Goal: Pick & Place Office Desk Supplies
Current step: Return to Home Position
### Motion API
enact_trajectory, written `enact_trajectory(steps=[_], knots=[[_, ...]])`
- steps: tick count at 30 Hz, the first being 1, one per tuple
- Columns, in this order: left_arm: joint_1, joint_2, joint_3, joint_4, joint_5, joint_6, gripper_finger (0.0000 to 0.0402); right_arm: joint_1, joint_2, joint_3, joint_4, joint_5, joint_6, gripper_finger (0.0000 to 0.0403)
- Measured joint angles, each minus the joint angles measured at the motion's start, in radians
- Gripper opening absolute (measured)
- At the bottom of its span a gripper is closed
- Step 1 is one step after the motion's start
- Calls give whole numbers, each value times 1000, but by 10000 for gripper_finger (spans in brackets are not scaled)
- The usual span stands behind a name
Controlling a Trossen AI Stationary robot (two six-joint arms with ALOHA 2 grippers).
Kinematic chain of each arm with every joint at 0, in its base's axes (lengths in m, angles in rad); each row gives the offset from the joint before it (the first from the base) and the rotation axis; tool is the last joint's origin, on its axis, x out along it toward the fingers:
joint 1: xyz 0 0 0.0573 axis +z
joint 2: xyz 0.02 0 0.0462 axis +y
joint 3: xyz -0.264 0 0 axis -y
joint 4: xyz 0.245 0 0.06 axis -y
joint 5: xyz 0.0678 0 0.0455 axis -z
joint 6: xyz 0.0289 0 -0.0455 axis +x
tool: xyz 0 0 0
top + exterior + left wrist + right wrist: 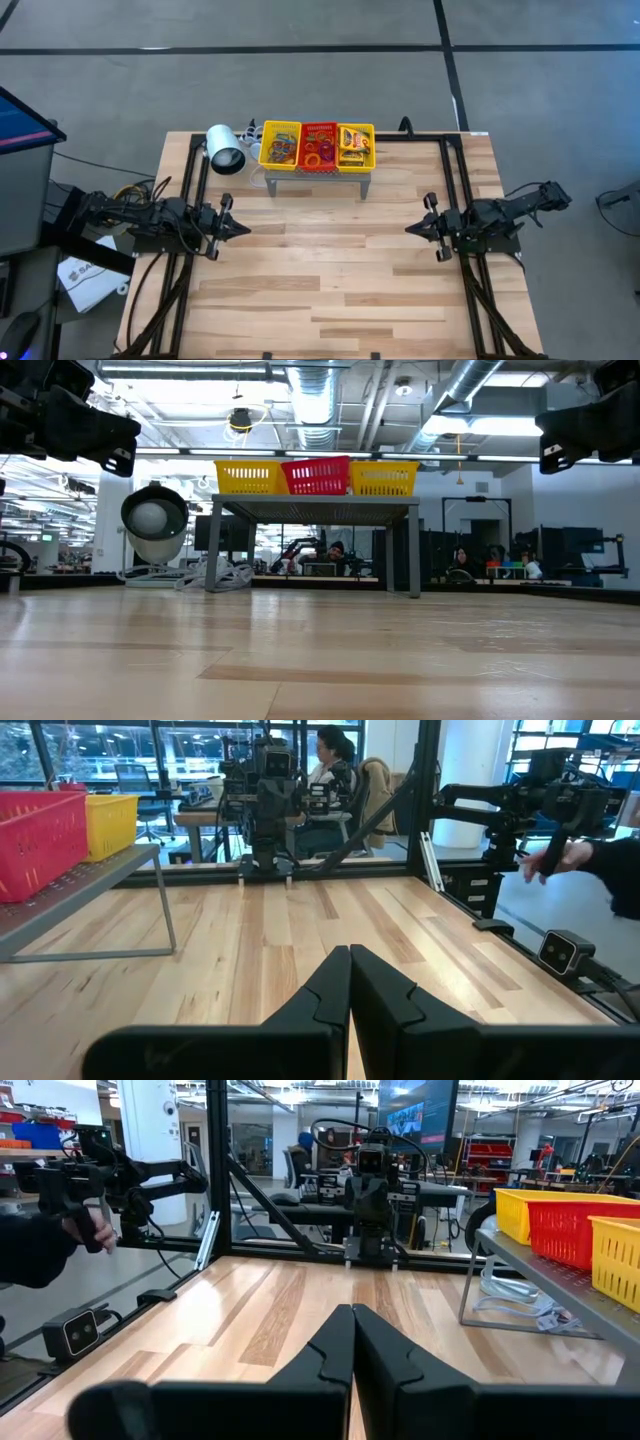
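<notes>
both arms sit out at the side edges of the table [330, 290], roughly level with each other and pointing inward across the wood. the left hand [243, 229] has its two fingers pressed flat together with nothing between them; its own wrist view shows the seam pretty clearly. the right hand [411, 229] is the same deal, fingers closed tight against each other and holding nothing. both are well apart from the shelf.

the supplies are all up at the far edge of the table, in three plastic bins lined up side by side on a little grey metal shelf [315, 504]. the yellow bin on the lamp side [248, 478] has a jumble of small coloured bits in it that i can't sort out from here. the red bin [318, 476] in the middle holds rings and bands [318, 152], mostly orange and red from what shows. the other yellow bin [385, 479] has the yellow-orange card packets [352, 146].

a white lamp with a cylinder-shaped head stands on its base just beside the shelf, next to the first yellow bin, dark round end toward the front of the table.

off past the table's edge a person in a dark sleeve has a hand [552, 858] on a black rig. a few other people sit at desks in the room behind.
</notes>
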Motion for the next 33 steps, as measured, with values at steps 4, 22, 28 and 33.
enact_trajectory(steps=[4,22,28,33], knots=[[0,0,0,2,0,1,1,0,0,0,0,0,0,0],[0,0,-1,45,-1,3,1,0,0,0,0,0,0,0],[0,0,-1,46,0,3,1,0,0,-1,0,0,0,0],[0,0,-1,47,0,3,1,0,0,-1,0,0,0,0]])
